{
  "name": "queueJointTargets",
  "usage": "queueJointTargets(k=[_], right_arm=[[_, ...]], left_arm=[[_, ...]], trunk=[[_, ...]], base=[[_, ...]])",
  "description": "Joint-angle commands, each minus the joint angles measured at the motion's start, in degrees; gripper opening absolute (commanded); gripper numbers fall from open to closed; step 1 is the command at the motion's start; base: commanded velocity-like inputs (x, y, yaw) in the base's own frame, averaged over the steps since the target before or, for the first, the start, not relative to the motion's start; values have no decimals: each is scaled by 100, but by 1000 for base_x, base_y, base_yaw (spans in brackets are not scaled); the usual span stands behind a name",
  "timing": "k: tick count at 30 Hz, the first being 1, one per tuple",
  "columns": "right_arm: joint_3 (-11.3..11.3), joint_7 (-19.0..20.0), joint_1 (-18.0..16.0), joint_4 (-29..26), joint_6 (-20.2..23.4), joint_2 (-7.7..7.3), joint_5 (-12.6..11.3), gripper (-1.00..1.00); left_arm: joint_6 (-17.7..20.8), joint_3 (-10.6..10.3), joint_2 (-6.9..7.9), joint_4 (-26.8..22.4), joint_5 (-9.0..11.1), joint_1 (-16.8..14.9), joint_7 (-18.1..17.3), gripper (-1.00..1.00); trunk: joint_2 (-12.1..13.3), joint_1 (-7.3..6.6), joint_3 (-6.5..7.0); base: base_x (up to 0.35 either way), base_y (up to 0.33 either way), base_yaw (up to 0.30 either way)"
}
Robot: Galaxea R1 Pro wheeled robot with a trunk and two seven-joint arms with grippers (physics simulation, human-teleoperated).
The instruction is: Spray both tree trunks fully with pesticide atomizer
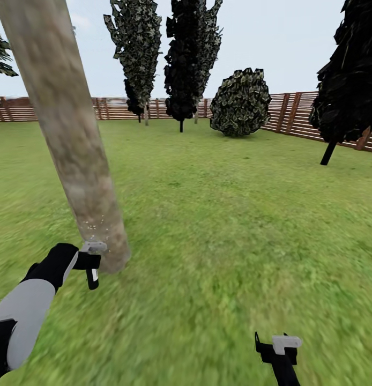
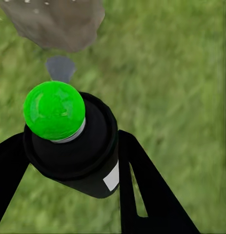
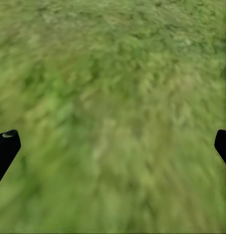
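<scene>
A thick mottled tan-grey tree trunk [image 1: 68, 134] leans across the left of the head view, its foot in the grass. My left gripper [image 1: 91, 262] is right beside the base of that trunk, shut on the pesticide atomizer [image 2: 73, 146], a black can with a bright green round cap [image 2: 54, 109]. A few pale specks dot the bark just above the gripper. The trunk's base [image 2: 54, 22] lies just past the can in the left wrist view. My right gripper [image 1: 277, 348] hangs low at the right over bare grass, open, its black fingertips [image 3: 5, 146] far apart with nothing between them.
Lawn [image 1: 223, 214] stretches ahead to a brown slatted fence [image 1: 293, 115]. Two dark narrow trees [image 1: 188, 59] and a round bush [image 1: 240, 102] stand at the back. Another dark tree [image 1: 347, 80] stands at the right.
</scene>
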Motion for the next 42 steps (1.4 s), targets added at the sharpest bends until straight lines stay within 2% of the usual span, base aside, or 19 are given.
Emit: queueJointTargets(k=[1,8,22,34,42], right_arm=[[-20,-36,-5,9,-14,1,62,100],[-20,-36,-5,9,-14,1,62,100],[-20,-36,-5,10,-14,1,62,100],[-20,-36,-5,9,-14,1,62,100],[-20,-36,-5,9,-14,1,62,100]], left_arm=[[24,40,-8,-12,-60,-4,-44,-100],[25,120,-14,-23,-51,-3,-42,-100],[25,122,-11,-23,-54,-3,-39,-100],[23,124,-10,-23,-60,-3,-33,-100],[16,127,-12,-23,-44,-3,310,-100]], trunk=[[-2,0,-5],[-2,0,-5],[-2,0,-5],[-2,0,-5],[-2,0,-5]], base=[[170,-241,0],[169,-231,22],[31,-268,251],[101,-246,10],[1,-272,102]])
